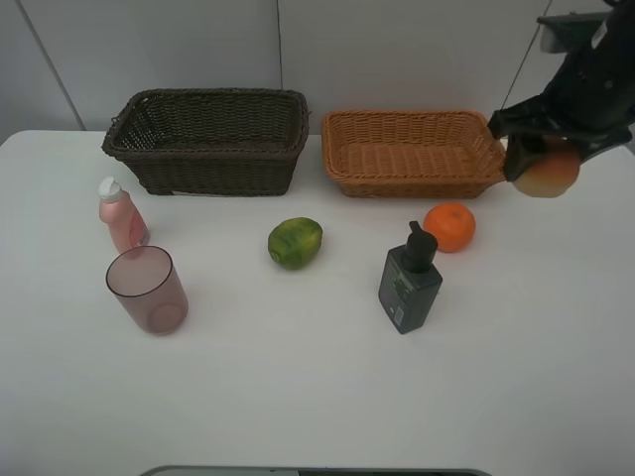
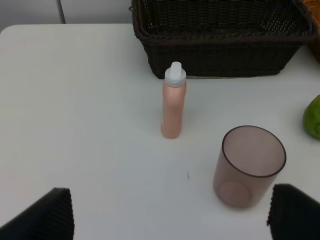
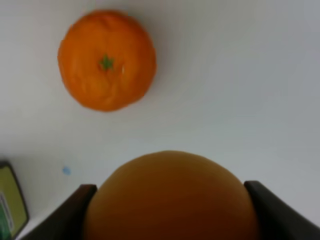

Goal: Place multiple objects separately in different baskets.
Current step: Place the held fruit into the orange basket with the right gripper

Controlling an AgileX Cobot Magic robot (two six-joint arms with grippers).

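Observation:
My right gripper point(image 1: 544, 159) is shut on the red-yellow peach-like fruit point(image 1: 547, 174) point(image 3: 170, 197) and holds it in the air just right of the light orange-tan basket point(image 1: 413, 180). The orange point(image 1: 449, 226) point(image 3: 106, 60) lies on the table below it. The dark grey pump bottle point(image 1: 409, 281) stands in front of the orange. The green round fruit point(image 1: 295, 242) lies mid-table. The pink white-capped bottle point(image 1: 120, 215) point(image 2: 173, 101) and the mauve cup point(image 1: 149, 289) point(image 2: 248, 166) stand at the left, in front of the dark brown basket point(image 1: 208, 164) point(image 2: 220, 50). My left gripper point(image 2: 170, 212) is open above the table, short of the cup.
The white table point(image 1: 317, 397) reaches to a pale wall behind the baskets. The two baskets stand side by side at the back with a narrow gap between them. The green fruit's edge shows in the left wrist view point(image 2: 312, 117).

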